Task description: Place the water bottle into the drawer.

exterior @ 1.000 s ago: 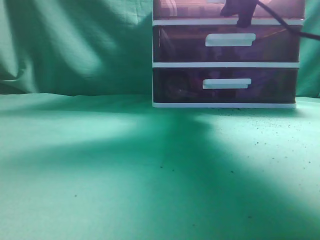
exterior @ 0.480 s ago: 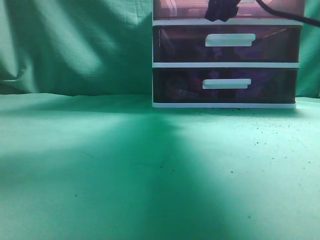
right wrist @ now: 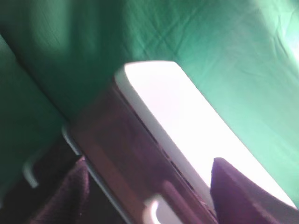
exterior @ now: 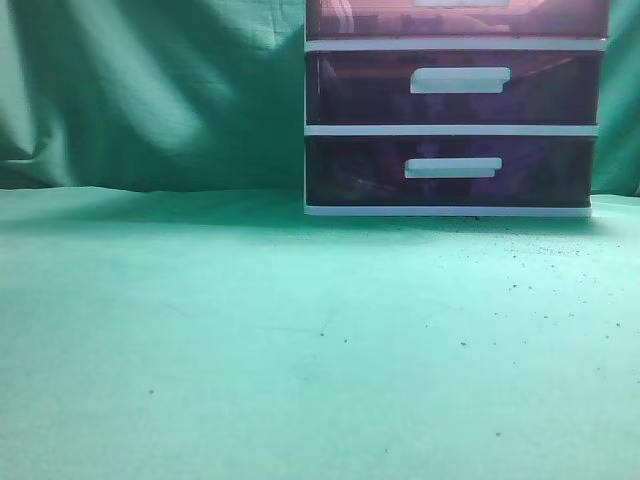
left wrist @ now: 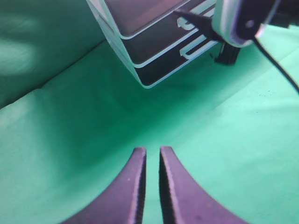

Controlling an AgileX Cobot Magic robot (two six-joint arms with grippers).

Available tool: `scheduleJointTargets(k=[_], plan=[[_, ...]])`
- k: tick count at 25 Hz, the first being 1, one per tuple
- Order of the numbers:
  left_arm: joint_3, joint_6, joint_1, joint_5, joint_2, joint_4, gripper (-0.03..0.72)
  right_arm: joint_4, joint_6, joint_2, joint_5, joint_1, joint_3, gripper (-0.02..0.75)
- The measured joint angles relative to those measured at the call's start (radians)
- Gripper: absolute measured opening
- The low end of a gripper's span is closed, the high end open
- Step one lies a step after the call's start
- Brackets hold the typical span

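Note:
The reddish-pink top drawer (exterior: 370, 18) sits in the white-framed unit at the top edge of the exterior view and looks pushed in. The right wrist view shows its front (right wrist: 121, 149) and white handle (right wrist: 153, 209) close up. My right gripper (right wrist: 150, 161) is open and empty, with its fingers either side of that drawer front. My left gripper (left wrist: 152, 150) is nearly shut and empty, above the green cloth and well short of the unit. No water bottle can be made out in any view. Neither gripper shows in the exterior view.
Two darker purple drawers (exterior: 455, 85) (exterior: 450, 172) sit below the top one. The unit's white top (right wrist: 187, 121) is bright in the right wrist view. The right arm (left wrist: 240, 18) is up out of the exterior view. Green cloth (exterior: 250, 340) covers the table and backdrop.
My right gripper, in front of the top drawer a second ago, has moved left and up out of the exterior view. Its shadow has left the cloth.

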Motion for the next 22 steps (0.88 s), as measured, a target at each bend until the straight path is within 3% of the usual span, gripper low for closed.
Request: scheduleJointTargets(k=[1,5,8,9,12,14,22], plan=[[0.000,0.000,0.000,-0.003,-0.009,-0.010,0.066,0.079,-0.031,-0.024,0.004,0.023,0.000,0.522],[0.007,-0.001,0.000,-0.033,-0.087,-0.085,0.066,0.498,-0.214,-0.131,-0.084,0.128,0.000,0.346],[0.067,-0.001,0.000,-0.065,-0.197,-0.118,0.066,0.714,-0.281,-0.219,-0.351,0.229,0.000,0.152],[0.106,-0.001,0.000,-0.083,-0.243,-0.128,0.066,0.737,-0.289,-0.237,-0.468,0.265,0.000,0.090],[0.257,-0.001,0.000,-0.162,-0.384,-0.169,0.066,0.737,-0.300,-0.270,-0.748,0.346,0.000,0.000],[0.386,-0.001,0.000,-0.239,-0.477,-0.200,0.066,0.737,-0.302,-0.279,-0.858,0.400,0.000,0.000],[0.826,-0.001,0.000,-0.503,-0.840,-0.211,0.066,0.737,-0.302,-0.287,-0.989,0.570,0.000,0.000]])
